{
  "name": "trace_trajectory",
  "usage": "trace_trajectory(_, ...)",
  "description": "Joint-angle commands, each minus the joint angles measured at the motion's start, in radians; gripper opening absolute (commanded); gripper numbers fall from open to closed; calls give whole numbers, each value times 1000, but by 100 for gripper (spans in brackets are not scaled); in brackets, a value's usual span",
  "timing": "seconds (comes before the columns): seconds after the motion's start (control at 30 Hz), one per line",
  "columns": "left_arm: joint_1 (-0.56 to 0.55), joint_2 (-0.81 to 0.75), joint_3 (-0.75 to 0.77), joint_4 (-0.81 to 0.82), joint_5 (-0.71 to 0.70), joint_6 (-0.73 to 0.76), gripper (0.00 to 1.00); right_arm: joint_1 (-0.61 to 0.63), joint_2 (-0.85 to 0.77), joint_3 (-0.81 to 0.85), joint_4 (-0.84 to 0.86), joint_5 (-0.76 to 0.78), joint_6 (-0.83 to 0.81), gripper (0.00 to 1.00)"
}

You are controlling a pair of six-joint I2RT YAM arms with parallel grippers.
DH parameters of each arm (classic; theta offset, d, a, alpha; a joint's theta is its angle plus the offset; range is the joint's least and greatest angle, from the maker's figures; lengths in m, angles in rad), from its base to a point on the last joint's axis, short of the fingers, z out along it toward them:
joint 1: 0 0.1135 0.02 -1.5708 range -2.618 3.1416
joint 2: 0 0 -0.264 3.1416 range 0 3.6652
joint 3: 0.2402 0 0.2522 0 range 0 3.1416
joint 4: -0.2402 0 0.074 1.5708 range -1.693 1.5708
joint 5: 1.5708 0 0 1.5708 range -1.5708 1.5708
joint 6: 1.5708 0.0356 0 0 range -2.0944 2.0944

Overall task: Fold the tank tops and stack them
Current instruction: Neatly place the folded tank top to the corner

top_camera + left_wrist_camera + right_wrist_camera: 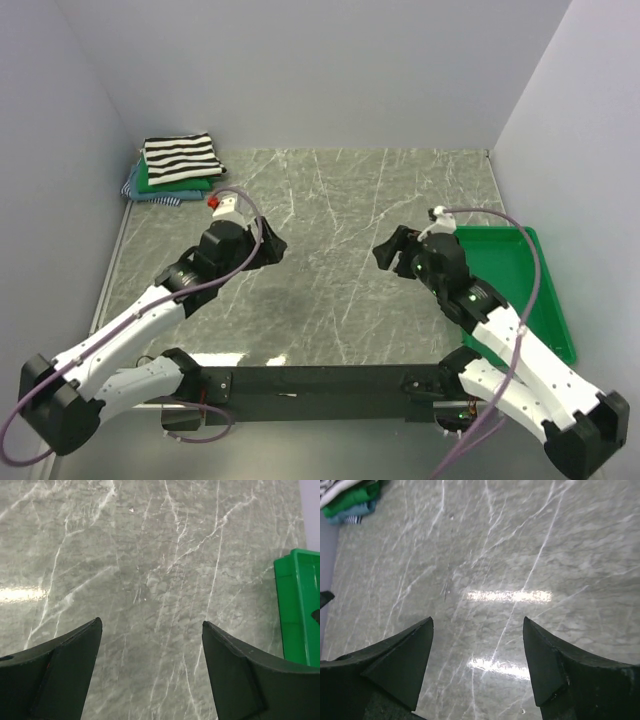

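The tank tops are lying in a stack [178,167] in the far left corner of the counter [350,190], with the striped top [182,155] sitting uppermost, the green top [158,181] under it and a teal top [150,196] peeking out at the bottom, close to the left wall. The left tool [268,246] is hovering over the middle of the counter, jaws standing wide and gripping nothing. The right tool [388,252] is hovering to its right, just left of the tray [548,300], likewise wide and empty. No loose top is showing anywhere, so the work is looking close to done, and the main risk is lying in any return to the pile: a tool reaching in could be snagging the striped top's edge and dragging it off, or shoving the stack into the wall and undoing the folds. The layers are sitting slightly askew, so a sideways push would likely be sliding them apart. The arms are also angling toward each other, so a careless swing could be bringing them into contact.
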Motion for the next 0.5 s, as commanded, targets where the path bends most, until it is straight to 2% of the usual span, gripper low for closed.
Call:
trace_trajectory(0.0,-15,-68,-19,1,-40,2,86,-3,-83,-18,-44,120,8,79)
trace_trajectory(0.47,-32,-45,10,-5,-23,37,86,-3,-161,-44,-44,209,19,82)
